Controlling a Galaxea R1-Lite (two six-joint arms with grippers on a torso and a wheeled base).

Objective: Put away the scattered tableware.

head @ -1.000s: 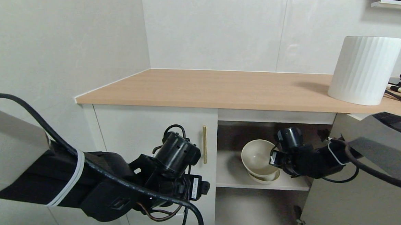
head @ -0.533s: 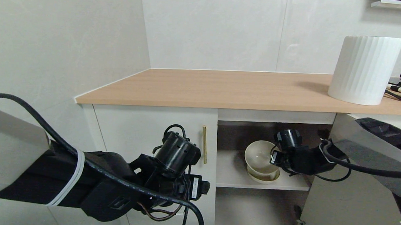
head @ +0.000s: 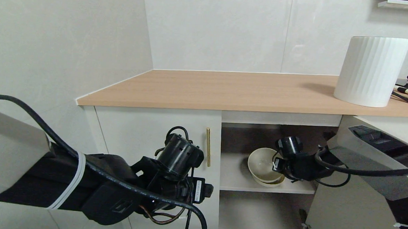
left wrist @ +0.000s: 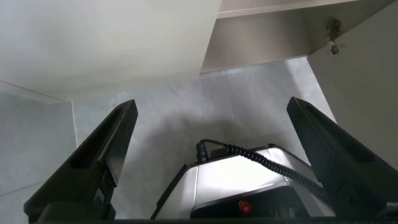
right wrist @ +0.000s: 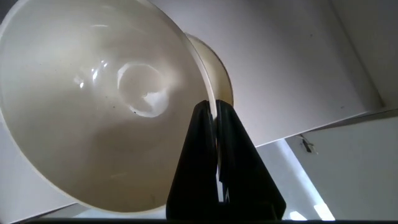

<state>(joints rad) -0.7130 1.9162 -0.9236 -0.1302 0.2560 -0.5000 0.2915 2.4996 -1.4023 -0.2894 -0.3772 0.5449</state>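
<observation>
Bowl [head: 261,163] has sunk inside the open cabinet [head: 280,118] in the last second, tipping from nearly on edge to a slant. It now hangs low over the shelf [head: 234,175], its foot at the dish [head: 274,182] lying there; touching or not, I can't tell. The right gripper [head: 275,164] has pushed deeper in, fingers [right wrist: 199,162] pinching the rim. The left gripper [left wrist: 214,158] waits outside as before, fingers spread. Stacking looks all but done; letting go seems next.

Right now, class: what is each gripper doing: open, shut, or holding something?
Left gripper: open, empty.
Right gripper: shut on the rim of the bowl.
</observation>
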